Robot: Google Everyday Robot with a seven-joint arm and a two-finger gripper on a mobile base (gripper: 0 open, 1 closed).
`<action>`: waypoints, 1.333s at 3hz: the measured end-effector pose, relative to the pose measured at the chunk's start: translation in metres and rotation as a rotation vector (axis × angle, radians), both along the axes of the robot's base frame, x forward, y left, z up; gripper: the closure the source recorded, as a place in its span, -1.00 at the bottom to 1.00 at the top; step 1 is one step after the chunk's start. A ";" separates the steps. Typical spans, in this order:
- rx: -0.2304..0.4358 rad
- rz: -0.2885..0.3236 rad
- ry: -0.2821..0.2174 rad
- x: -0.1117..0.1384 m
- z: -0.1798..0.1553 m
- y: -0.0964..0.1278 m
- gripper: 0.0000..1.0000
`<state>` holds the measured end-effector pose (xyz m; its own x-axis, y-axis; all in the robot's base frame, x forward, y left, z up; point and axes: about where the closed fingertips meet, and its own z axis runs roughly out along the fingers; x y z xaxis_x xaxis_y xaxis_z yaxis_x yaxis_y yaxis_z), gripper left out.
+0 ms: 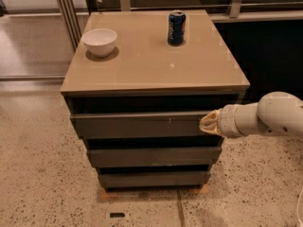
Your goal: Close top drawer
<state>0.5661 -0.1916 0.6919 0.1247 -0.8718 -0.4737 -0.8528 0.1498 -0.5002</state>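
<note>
Dim warm overhead light; gripper [207,123] at the top drawer's [137,126] front.

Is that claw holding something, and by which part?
No held object shows; the claw rests against the front of the top drawer, at its right end.

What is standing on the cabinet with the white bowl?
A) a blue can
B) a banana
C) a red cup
A: a blue can stands upright on the cabinet, apart from the bowl. The gripper is lower down, at the right end of the top drawer.
</note>
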 end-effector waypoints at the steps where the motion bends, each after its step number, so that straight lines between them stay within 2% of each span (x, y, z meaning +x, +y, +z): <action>1: 0.000 0.000 0.000 0.000 0.000 0.000 1.00; 2: 0.024 0.056 0.052 -0.004 0.000 0.010 1.00; 3: 0.093 0.112 0.156 -0.001 0.015 0.023 1.00; 4: 0.092 0.161 0.217 -0.019 0.014 0.027 0.64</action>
